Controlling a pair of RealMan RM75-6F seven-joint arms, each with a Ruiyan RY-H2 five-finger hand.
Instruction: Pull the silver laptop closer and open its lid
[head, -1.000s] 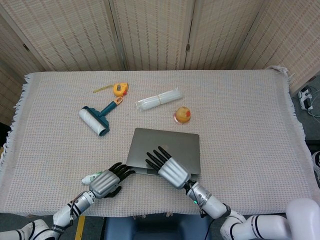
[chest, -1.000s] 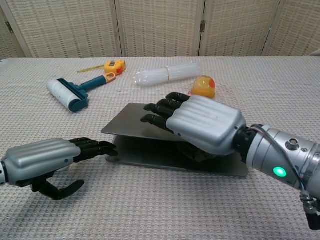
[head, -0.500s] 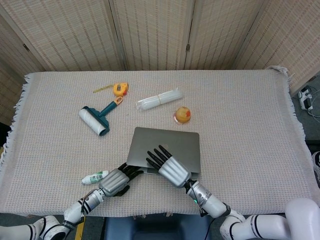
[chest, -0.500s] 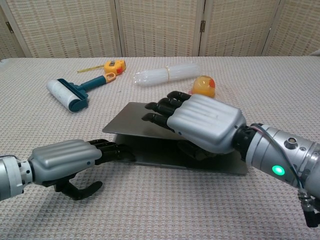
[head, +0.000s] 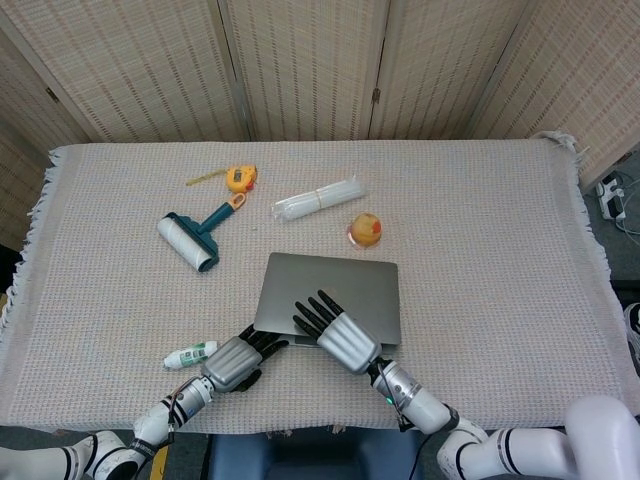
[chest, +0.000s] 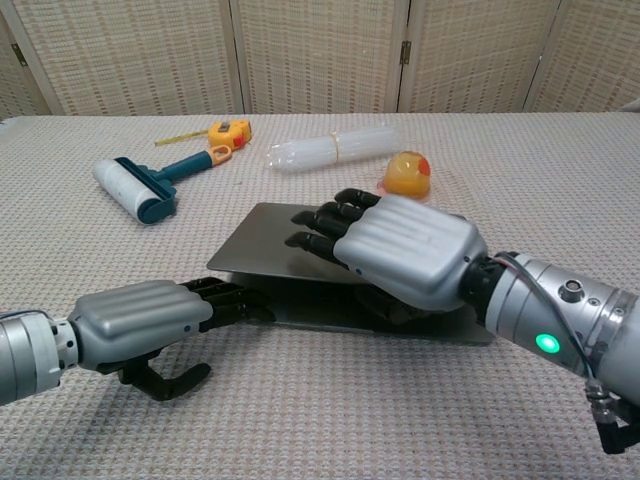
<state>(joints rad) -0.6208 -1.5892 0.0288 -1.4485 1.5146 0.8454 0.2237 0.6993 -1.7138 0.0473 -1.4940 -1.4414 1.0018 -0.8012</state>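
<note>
At the near table edge, right hand: the right hand (chest: 405, 250) lies on the front of the silver laptop (head: 335, 290), fingers spread flat along the top of the lid and the thumb side seemingly tucked under its front lip, so it grips the lid's edge.
Left hand: the left hand (chest: 150, 320) rests low on the cloth at the laptop's front left corner, fingers (chest: 228, 296) stretched out together and reaching into the gap under the raised lid; it holds nothing that I can make out, fingers extended rather than curled.
Change at the left hand: a second ago its fingertips only met the corner from well to the left; it has since slid in toward the laptop and pushed further beneath the lid.
Change at the lid: the tilt is much as it was, a shallow wedge open at the front, the base flat on the table (head: 500, 250).
Meaning: the pull looks done, since the laptop sits close to the near edge; opening has begun but is far from upright. The left hand seems placed to pin the base while the right lifts.
Nearby: a small tube (head: 188, 354) lies just left of the left hand; lint roller (head: 195, 237), tape measure (head: 238, 178), clear bundle (head: 318, 197) and yellow toy (head: 366, 229) sit beyond, well apart.
</note>
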